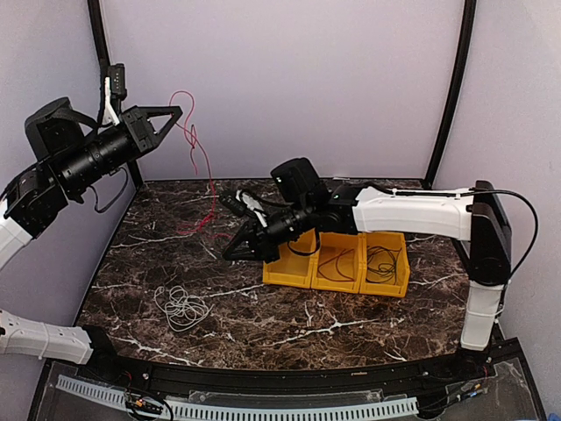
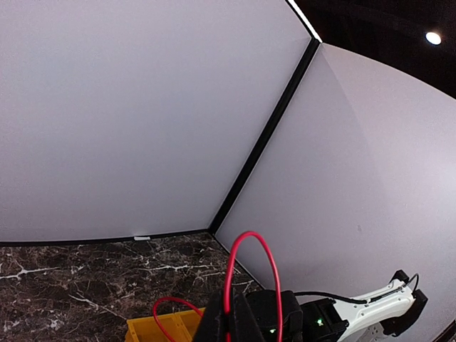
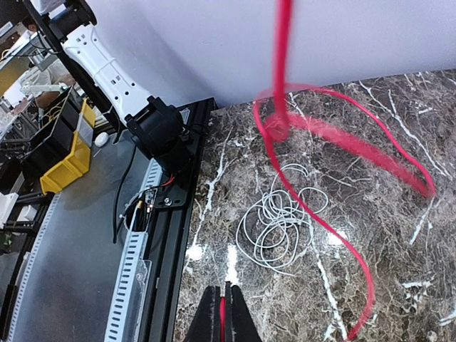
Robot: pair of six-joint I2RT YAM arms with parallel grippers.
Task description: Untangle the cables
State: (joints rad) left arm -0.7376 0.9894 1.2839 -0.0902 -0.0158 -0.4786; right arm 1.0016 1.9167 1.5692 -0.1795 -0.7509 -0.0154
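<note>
Pale lilac walls close in a dark marbled surface (image 1: 351, 324). The left arm is raised high over the back left corner, forearm reaching level toward the back wall. Its end effector (image 1: 178, 112) is clamped on the red cable (image 1: 213, 206), which hangs down to the surface near the back left. The right arm stretches low from the right edge toward the middle, its end effector (image 1: 230, 253) narrowed on a strand of the same cable. The white cable (image 1: 181, 307) lies coiled toward the front left corner. The black cable (image 1: 382, 261) sits in yellow bins (image 1: 285, 274) right of centre.
</note>
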